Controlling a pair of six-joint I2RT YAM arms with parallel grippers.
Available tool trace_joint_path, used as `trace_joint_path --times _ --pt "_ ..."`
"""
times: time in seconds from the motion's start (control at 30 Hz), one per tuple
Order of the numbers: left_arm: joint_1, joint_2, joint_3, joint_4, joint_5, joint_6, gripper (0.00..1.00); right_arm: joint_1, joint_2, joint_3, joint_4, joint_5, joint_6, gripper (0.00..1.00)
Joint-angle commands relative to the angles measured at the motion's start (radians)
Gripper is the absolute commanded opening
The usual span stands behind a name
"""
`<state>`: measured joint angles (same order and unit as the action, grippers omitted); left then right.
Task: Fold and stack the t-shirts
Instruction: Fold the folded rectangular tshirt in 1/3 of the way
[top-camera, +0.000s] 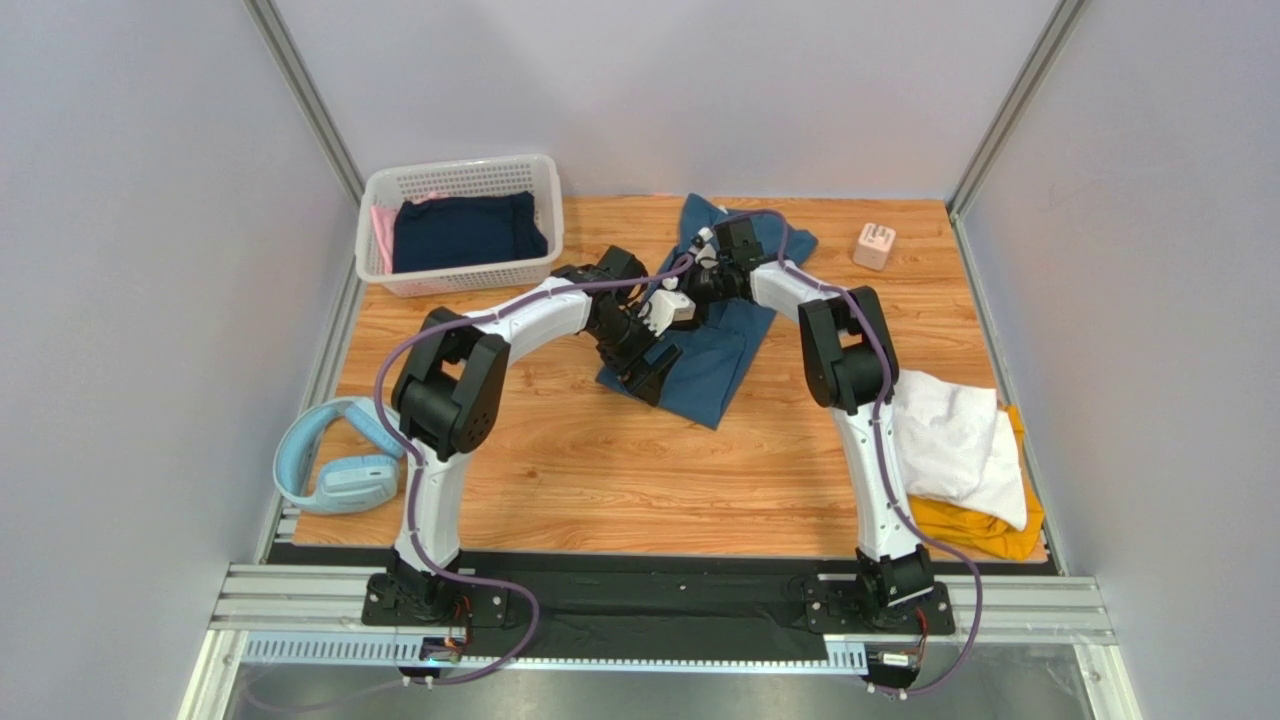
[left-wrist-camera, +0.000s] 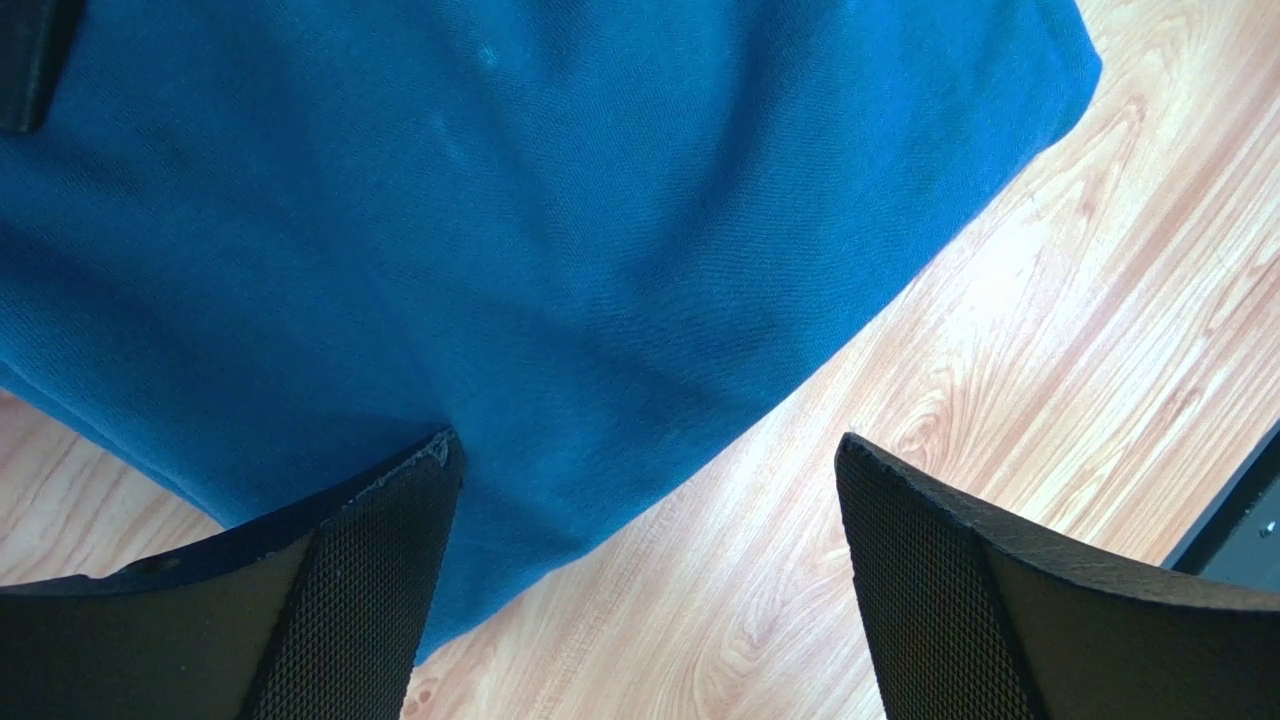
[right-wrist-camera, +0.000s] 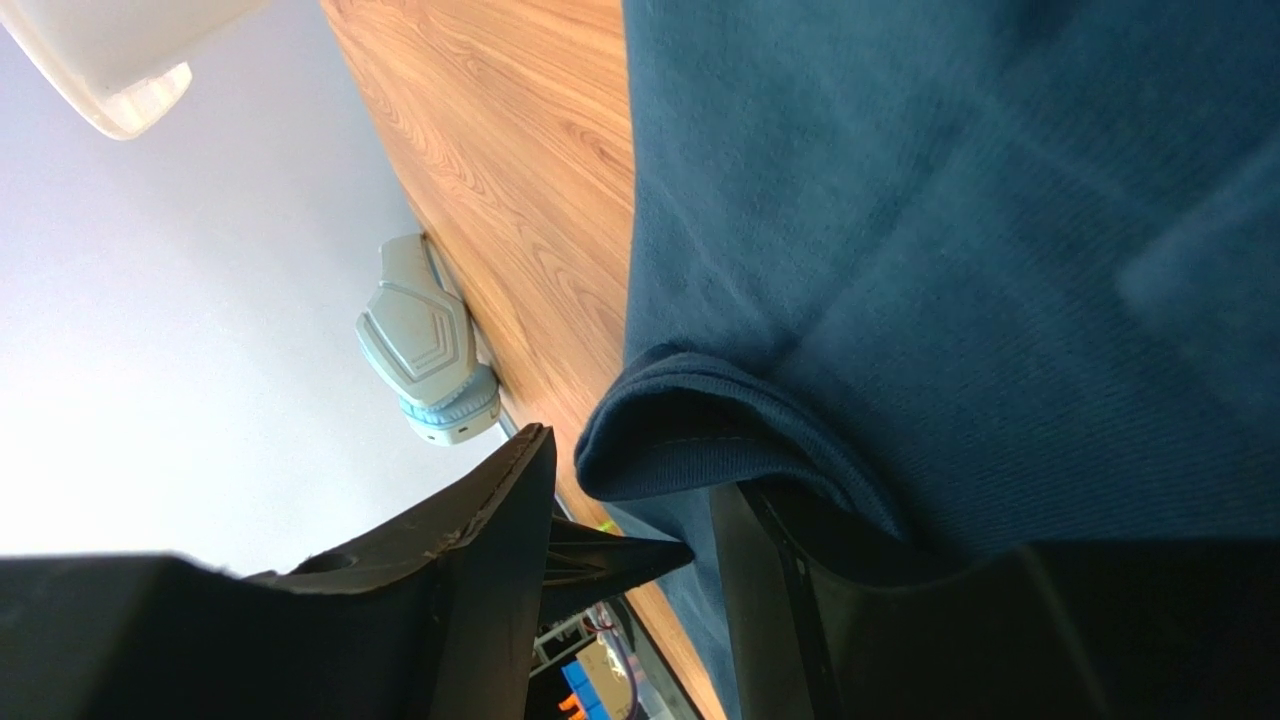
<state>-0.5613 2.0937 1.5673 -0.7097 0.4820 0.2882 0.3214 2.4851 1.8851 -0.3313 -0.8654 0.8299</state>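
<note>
Left gripper hangs fully spread over the edge of the teal shirt, one finger above cloth, the other above bare table. Right gripper stands half closed at a folded hem of that shirt; whether it pinches the cloth I cannot tell. The shirt lies mostly flat mid-table, towards the far side. White shirt lies folded on the mustard shirt at the right edge. Basket stands in the far left corner
</note>
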Motion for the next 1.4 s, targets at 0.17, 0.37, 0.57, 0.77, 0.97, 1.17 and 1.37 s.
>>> trace_joint_path --times 0.17,0.37,0.57,0.77,0.97,1.17,1.37 --pt "-0.02 0.04 -0.029 -0.103 -0.019 0.028 1.0 -0.028 0.146 0.273 -0.014 0.023 0.073 0.47" --pt "-0.023 0.032 -0.05 -0.103 -0.023 0.032 1.0 -0.07 0.224 0.434 0.0 0.029 0.132 0.47" --pt "-0.023 0.014 -0.061 -0.103 -0.02 0.019 1.0 -0.117 0.15 0.48 -0.015 0.037 0.111 0.47" --pt "-0.026 -0.087 -0.118 -0.149 0.056 0.015 1.0 -0.133 -0.129 0.324 -0.21 0.138 -0.056 0.48" --pt "-0.042 -0.202 -0.226 -0.203 0.099 0.051 1.0 -0.127 -0.533 -0.262 -0.241 0.252 -0.098 0.5" --pt "-0.035 -0.287 -0.219 -0.221 0.109 0.04 1.0 -0.041 -0.884 -0.732 -0.207 0.312 -0.146 0.5" --pt "0.007 -0.444 -0.156 -0.2 0.073 -0.003 1.0 0.039 -1.028 -1.063 -0.137 0.269 -0.103 0.49"
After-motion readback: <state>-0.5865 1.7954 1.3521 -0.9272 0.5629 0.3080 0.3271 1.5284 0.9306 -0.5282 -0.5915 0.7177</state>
